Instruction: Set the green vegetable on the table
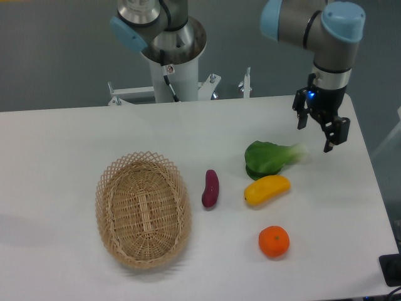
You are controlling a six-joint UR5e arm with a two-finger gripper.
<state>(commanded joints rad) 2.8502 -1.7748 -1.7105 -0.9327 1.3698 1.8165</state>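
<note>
Where the wicker basket [143, 209] sits at the left of the table [56, 150], nothing shows inside it. Green vegetable [270, 158]: lying flat on the tabletop, right of centre; long axis roughly left to right, leaves to the left, pale stalk pointing right toward the gripper [322, 130]. Yellow fruit [267, 189]: touching or just beside its lower edge. Purple piece [210, 188]: between basket and fruit. Orange [274, 241]: nearer the front. Gripper: fingers spread apart, empty, just right of the stalk.

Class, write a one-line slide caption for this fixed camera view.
Open two-finger gripper hovers beside leafy green vegetable lying on white table, near yellow mango-shaped fruit.
</note>
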